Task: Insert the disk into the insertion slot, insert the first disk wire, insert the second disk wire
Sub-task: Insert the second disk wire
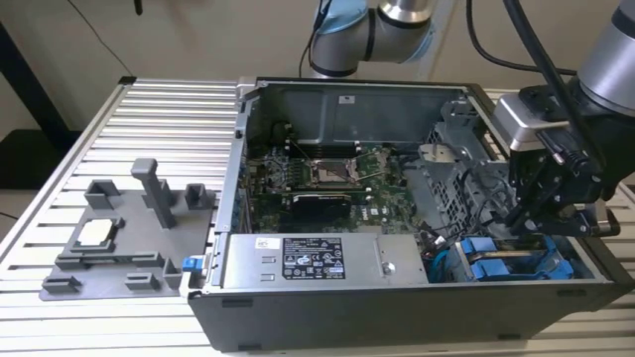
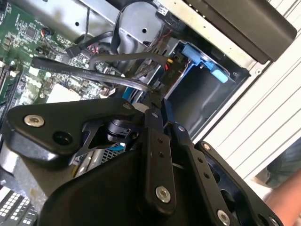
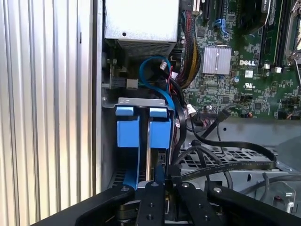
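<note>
Black gripper [image 3: 157, 181] linkage, jaws seemingly narrowed on a dark wire, hangs at six o'clock below the blue disk [image 3: 143, 129] carriers, so wire-plugging seems underway, demanding precise connector alignment.

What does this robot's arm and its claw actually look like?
The arm is silver-grey tubing with pale blue joint caps. Black cables run down to a silver-and-black wrist block. The gripper is matt black, built of flat linkage bars joined by shiny screws.

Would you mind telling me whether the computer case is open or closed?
Open: the computer case has no side panel, so the green motherboard inside is exposed in the exterior view.
</note>
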